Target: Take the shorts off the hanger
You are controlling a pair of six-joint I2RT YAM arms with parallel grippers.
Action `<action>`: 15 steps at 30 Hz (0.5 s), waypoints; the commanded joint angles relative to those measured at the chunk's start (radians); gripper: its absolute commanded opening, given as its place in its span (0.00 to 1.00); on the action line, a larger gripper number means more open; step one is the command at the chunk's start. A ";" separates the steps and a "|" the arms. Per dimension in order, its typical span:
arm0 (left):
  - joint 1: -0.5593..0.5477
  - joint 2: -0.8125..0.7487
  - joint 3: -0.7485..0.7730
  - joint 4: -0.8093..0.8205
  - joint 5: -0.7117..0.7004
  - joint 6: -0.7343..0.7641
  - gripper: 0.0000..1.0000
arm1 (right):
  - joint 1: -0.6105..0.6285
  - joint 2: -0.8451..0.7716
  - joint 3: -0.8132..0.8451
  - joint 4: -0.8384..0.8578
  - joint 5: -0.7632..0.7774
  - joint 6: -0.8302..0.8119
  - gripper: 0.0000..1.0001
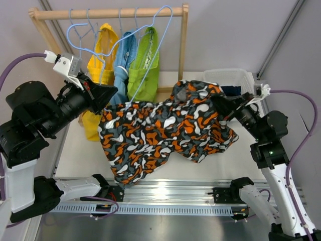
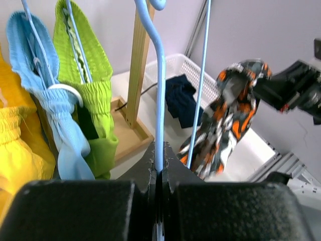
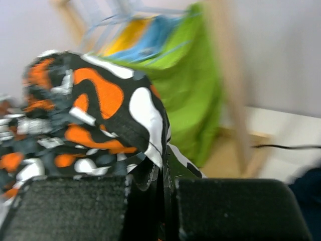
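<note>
The black shorts with orange-white pattern hang stretched in mid-air between my two arms, still draped on a light blue wire hanger. My left gripper is shut on that hanger's wire. My right gripper is shut on the shorts' edge. Yellow, light blue and lime green shorts hang on the wooden rack. Navy shorts lie in the white basket.
The wooden rack's upright post and base stand just left of the basket. An empty blue hanger hangs at the rail's left end. The metal rail runs along the table's front edge.
</note>
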 commanded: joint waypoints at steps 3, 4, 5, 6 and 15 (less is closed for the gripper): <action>0.003 0.063 -0.007 0.168 -0.035 0.025 0.00 | 0.318 0.068 0.113 -0.015 -0.135 -0.128 0.00; 0.001 0.085 0.010 0.177 -0.045 0.028 0.00 | 0.374 0.085 0.144 -0.064 -0.086 -0.169 0.00; 0.001 0.106 0.023 0.177 -0.058 0.032 0.00 | 0.420 0.120 0.176 -0.133 -0.055 -0.201 0.00; 0.003 0.134 0.068 0.168 -0.085 0.040 0.00 | 0.490 0.135 0.231 -0.158 -0.018 -0.226 0.00; -0.028 0.154 0.179 -0.004 -0.199 0.035 0.00 | 0.387 0.423 0.737 -0.264 0.351 -0.399 0.00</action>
